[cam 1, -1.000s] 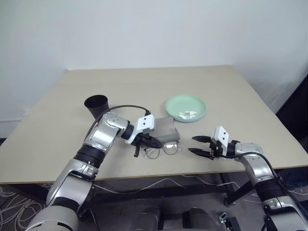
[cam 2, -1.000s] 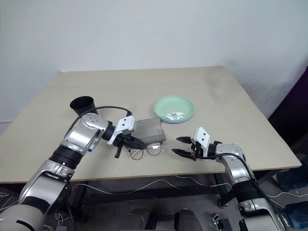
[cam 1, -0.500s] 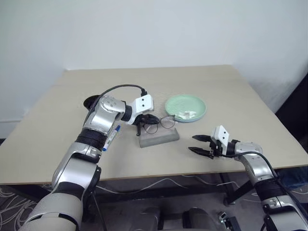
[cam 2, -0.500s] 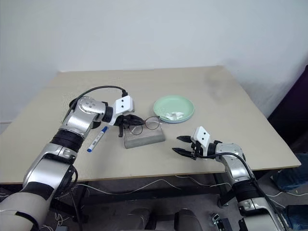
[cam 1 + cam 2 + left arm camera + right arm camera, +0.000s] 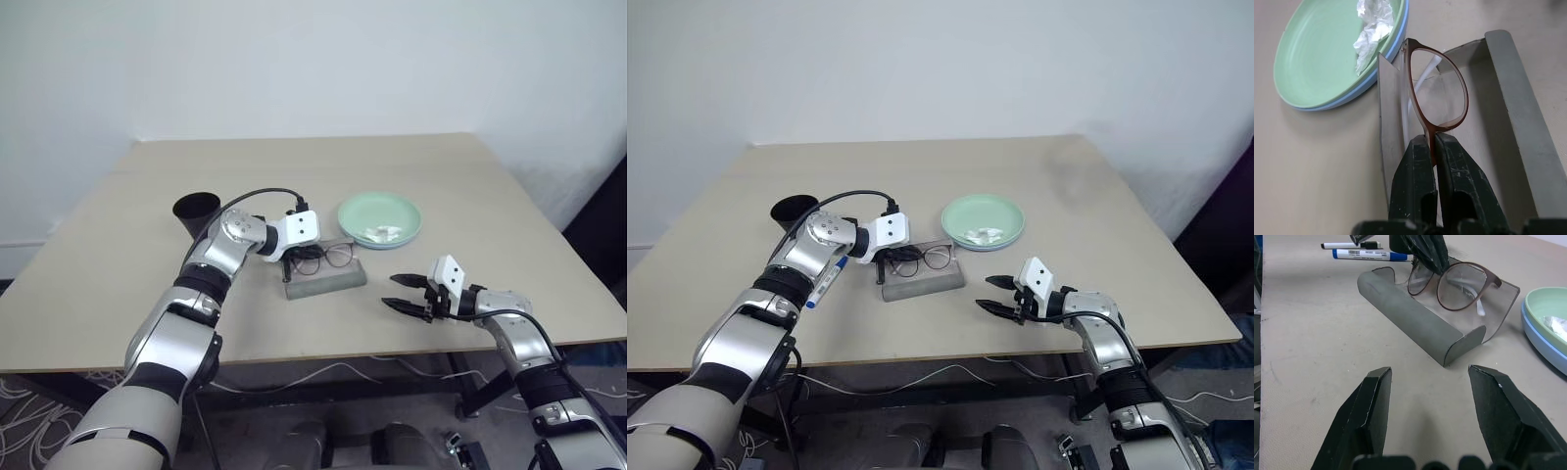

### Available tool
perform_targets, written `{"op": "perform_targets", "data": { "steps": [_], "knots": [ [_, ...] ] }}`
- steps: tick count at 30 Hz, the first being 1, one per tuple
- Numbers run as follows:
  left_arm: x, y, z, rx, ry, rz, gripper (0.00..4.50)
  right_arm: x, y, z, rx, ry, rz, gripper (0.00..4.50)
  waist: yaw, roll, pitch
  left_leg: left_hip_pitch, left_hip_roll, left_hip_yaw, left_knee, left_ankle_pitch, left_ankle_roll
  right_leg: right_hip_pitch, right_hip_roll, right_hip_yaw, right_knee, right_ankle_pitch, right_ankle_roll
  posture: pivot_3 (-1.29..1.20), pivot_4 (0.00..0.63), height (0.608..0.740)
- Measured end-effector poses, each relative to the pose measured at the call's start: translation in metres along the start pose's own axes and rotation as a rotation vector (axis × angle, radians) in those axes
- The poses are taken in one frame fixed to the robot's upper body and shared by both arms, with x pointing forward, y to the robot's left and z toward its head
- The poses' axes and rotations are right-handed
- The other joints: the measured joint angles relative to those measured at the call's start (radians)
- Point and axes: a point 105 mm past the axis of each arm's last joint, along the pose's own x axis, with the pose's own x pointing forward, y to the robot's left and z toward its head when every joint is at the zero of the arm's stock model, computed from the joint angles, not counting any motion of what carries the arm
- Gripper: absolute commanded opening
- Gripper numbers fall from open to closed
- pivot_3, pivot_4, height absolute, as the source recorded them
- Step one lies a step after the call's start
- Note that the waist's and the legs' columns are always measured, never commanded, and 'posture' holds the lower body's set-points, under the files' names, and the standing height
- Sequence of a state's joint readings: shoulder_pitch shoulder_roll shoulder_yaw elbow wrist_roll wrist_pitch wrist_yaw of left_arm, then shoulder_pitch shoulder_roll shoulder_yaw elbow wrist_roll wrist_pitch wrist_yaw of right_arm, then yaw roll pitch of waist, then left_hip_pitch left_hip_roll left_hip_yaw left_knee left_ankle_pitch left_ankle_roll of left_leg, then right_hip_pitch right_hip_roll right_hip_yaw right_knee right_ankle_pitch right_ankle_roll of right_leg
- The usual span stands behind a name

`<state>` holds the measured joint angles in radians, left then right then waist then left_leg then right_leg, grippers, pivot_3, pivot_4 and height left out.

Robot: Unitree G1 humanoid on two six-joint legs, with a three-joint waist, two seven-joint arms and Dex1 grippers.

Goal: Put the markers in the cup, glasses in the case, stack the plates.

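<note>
My left gripper point(image 5: 1432, 141) is shut on the rim of the glasses point(image 5: 1463, 100), thin brown wire frames held upright over the open grey case point(image 5: 1513, 93). From the head, the glasses point(image 5: 329, 257) sit low in the case point(image 5: 325, 281); I cannot tell if they touch it. The mint green plate point(image 5: 379, 213) lies on the light blue one point(image 5: 1359, 87) just behind the case. The black cup point(image 5: 196, 210) stands behind my left arm. A blue-tipped marker point(image 5: 826, 282) and a white one with black ends point(image 5: 1349, 245) lie left of the case. My right gripper point(image 5: 407, 295) hovers open right of the case.
A crumpled white tissue point(image 5: 1374, 24) lies in the green plate. A black cable point(image 5: 255, 199) loops over my left wrist. The table's front edge point(image 5: 323, 360) runs close below my right gripper.
My left gripper took the glasses from the table in front of the case, lifted them, and now holds them lower, inside the open case. The right gripper has stayed put.
</note>
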<state>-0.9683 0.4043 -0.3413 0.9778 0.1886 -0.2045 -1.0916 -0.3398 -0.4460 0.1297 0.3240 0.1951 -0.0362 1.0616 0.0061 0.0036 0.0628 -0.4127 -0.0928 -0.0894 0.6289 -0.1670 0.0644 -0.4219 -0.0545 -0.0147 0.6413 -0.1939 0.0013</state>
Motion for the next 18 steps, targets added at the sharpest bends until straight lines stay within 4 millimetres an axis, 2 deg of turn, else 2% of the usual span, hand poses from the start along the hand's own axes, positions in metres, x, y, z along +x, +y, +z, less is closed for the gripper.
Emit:
{"op": "perform_targets", "data": {
  "steps": [9,18],
  "knots": [
    [0.01,-0.006,0.0,0.015,-0.003,-0.021,0.04,0.002,0.0,0.0,0.001,-0.004,-0.006,2.72,0.0,0.0,0.0,0.0,0.0,0.0,0.001,0.0,0.0,0.001,0.0,0.0,0.0,0.0,0.0,0.0,0.0,0.737],
    [0.009,-0.021,-0.001,-0.039,0.012,-0.167,0.04,0.002,0.001,-0.001,0.003,-0.003,-0.008,2.72,-0.001,0.0,0.0,0.001,0.0,0.0,0.001,0.0,0.0,0.001,0.001,-0.001,0.0,0.0,0.001,0.0,0.0,0.737]
  ]
}}
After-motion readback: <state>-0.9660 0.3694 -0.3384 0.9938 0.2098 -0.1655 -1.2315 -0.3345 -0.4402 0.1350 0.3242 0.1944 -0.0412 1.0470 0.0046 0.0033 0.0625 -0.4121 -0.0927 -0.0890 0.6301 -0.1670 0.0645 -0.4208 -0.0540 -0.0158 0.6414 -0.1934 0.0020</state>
